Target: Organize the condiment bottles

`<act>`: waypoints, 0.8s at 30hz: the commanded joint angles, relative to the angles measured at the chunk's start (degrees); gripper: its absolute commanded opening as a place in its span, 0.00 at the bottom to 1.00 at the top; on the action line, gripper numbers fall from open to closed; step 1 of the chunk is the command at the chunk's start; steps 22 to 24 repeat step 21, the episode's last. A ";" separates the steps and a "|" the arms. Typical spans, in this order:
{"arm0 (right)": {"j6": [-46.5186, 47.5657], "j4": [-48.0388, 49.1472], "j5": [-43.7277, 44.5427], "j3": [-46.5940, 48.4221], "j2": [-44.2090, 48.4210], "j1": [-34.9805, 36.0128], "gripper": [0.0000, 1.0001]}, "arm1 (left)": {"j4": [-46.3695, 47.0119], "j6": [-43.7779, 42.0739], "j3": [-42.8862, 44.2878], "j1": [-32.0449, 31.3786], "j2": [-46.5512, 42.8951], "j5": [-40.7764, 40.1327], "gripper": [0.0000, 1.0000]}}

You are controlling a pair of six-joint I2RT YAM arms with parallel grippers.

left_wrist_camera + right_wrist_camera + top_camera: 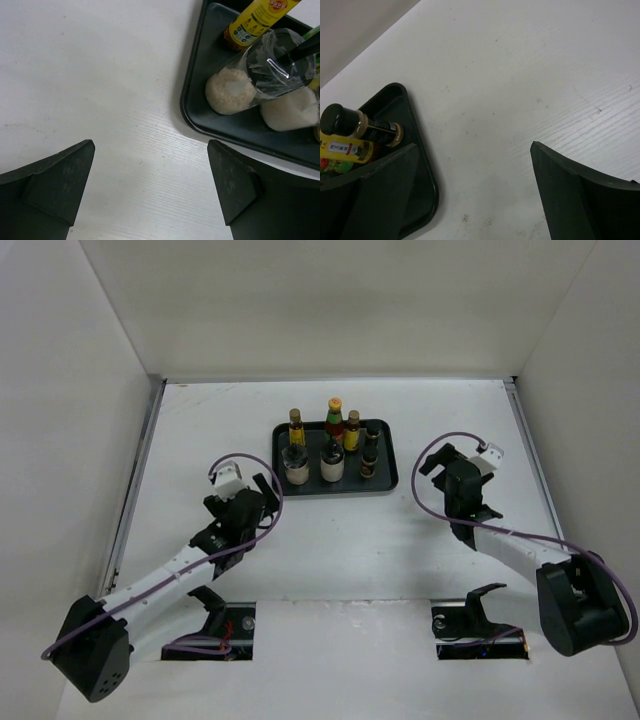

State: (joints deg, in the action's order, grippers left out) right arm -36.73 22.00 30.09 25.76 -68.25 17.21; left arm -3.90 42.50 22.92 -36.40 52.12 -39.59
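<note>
Standing upright in two rows on a flat black rectangular tray on the white worktop, seven small condiment bottles sat between left tool and right tool, both spread wide and empty, the left judged nearer, just off the tray's near-left corner.

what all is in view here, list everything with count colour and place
tray: one, black, far middle of table
squat bottles: two, whitish, black caps, tray's near row, left and middle
dark bottles: two, dark, black caps, near and far rows, right end
slim bottles: two, dark, yellow labels, far row, left and right of red bottle
red bottle: one, red, green neck, yellow cap, far row, middle
table: one, white, under everything
cables: two, purple, one looped on each arm
left gripper: one, black, open, empty, near-left of tray
right gripper: one, black, open, empty, right of tray
</note>
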 commanded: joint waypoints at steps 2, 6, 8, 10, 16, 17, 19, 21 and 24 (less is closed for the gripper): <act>-0.97 4.19 -1.96 1.31 -1.27 -0.47 1.00 | 0.03 0.65 3.89 -0.46 -0.97 0.48 1.00; -0.80 4.19 -3.45 2.02 -2.33 -0.38 1.00 | 1.35 0.65 4.42 -0.73 2.01 0.48 1.00; -0.71 4.19 -3.37 1.93 -2.41 -0.21 1.00 | 1.62 0.57 5.12 -0.73 3.77 0.48 1.00; -0.80 4.19 -3.45 2.10 -2.94 -0.47 1.00 | 1.62 0.30 6.17 -0.82 5.27 0.48 1.00; -0.45 4.19 -3.54 2.28 -3.65 -0.38 1.00 | 2.05 -0.05 7.49 -2.13 7.91 0.48 1.00; -0.36 4.19 -3.63 2.37 -3.65 -0.30 1.00 | 2.14 -0.05 7.49 -2.31 8.00 0.48 1.00; -0.19 4.19 -3.63 2.45 -3.73 -0.21 1.00 | 1.97 -0.22 7.67 -2.92 8.17 0.31 1.00; 0.17 4.19 -3.63 2.72 -3.91 -0.21 1.00 | 1.18 -0.66 8.11 -3.54 8.09 -0.48 1.00; 0.17 4.19 -3.63 2.72 -3.91 -0.21 1.00 | 1.18 -0.66 8.11 -3.54 8.09 -0.48 1.00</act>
